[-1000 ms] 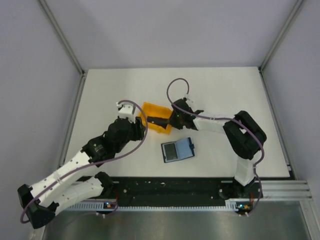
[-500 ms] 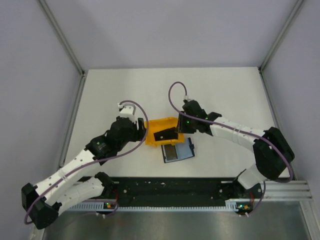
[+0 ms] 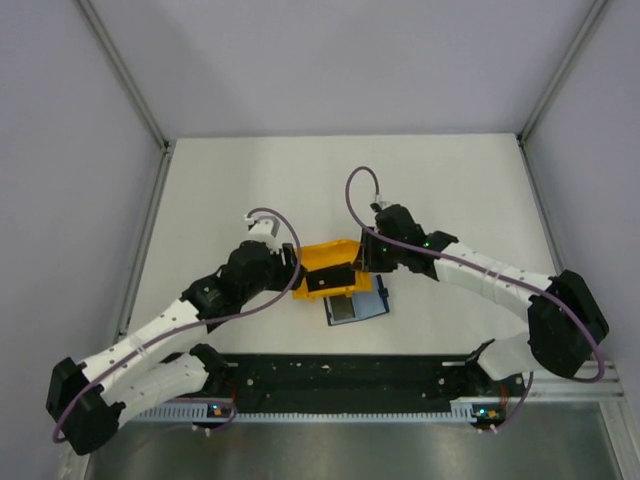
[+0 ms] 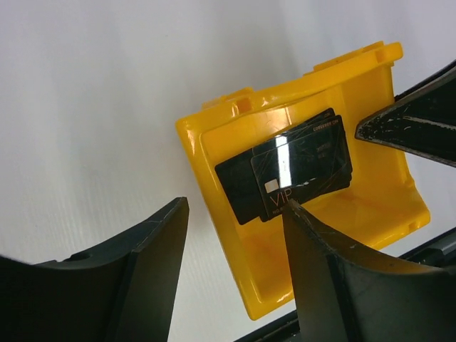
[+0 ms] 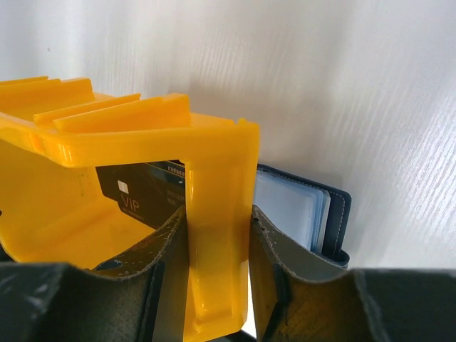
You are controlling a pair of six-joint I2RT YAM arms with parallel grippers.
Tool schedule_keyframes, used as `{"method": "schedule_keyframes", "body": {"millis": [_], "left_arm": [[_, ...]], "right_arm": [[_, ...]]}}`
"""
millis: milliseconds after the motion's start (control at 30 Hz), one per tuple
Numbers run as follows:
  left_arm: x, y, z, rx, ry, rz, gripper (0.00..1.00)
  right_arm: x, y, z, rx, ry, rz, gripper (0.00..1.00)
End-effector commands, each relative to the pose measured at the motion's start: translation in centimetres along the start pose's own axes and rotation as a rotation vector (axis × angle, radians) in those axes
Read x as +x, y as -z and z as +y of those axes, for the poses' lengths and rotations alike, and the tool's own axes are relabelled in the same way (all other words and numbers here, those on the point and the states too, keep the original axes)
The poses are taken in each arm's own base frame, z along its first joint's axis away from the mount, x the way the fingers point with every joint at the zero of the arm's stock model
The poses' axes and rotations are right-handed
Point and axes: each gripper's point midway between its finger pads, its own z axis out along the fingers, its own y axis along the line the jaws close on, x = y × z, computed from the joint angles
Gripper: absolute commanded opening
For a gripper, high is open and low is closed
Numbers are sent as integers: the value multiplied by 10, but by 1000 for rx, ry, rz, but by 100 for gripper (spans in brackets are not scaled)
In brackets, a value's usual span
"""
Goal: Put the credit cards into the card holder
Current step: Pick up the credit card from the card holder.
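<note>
— What has the right gripper [image 5: 217, 235] got?
— It is clenched on one wall of the orange bin [image 4: 260, 263], a finger on each side. The left gripper [image 4: 234, 205] is released, its fingers spread just off the bin's open side with nothing between them.
— Any writing?
— "VIP" in pale letters on the uppermost of the black credit cards [image 4: 299, 167], which overlap inside the bin. The smaller print is unreadable.
— And the card holder [image 5: 299, 206]?
— Open on the white tabletop [image 4: 107, 85], right beside the bin, whose edge hides part of it.

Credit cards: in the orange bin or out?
In: the credit cards lie overlapped inside the orange bin, which the right gripper clamps by its wall.
</note>
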Motion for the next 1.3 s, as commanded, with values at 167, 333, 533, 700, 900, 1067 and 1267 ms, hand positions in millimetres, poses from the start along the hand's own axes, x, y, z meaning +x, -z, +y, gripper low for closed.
{"method": "schedule_keyframes", "body": {"millis": [167, 333, 533, 700, 900, 1067, 1267], "left_arm": [[-3, -7, -22, 105, 89, -21, 47], [6, -12, -20, 104, 99, 2, 47], [6, -13, -22, 121, 105, -5, 32], [11, -14, -23, 134, 107, 2, 5], [29, -16, -22, 162, 112, 47, 0], [28, -12, -23, 246, 151, -69, 0], [17, -4, -7, 243, 167, -236, 0]], "right_arm": [[-26, 31, 25, -120, 43, -145, 0], [-29, 41, 33, -173, 63, -178, 0], [-26, 43, 36, -207, 118, -182, 0], [-27, 47, 35, -187, 191, -212, 0], [-29, 56, 45, -183, 303, -258, 0], [-32, 59, 50, -137, 361, -295, 23], [-36, 68, 40, -87, 333, -355, 46]]}}
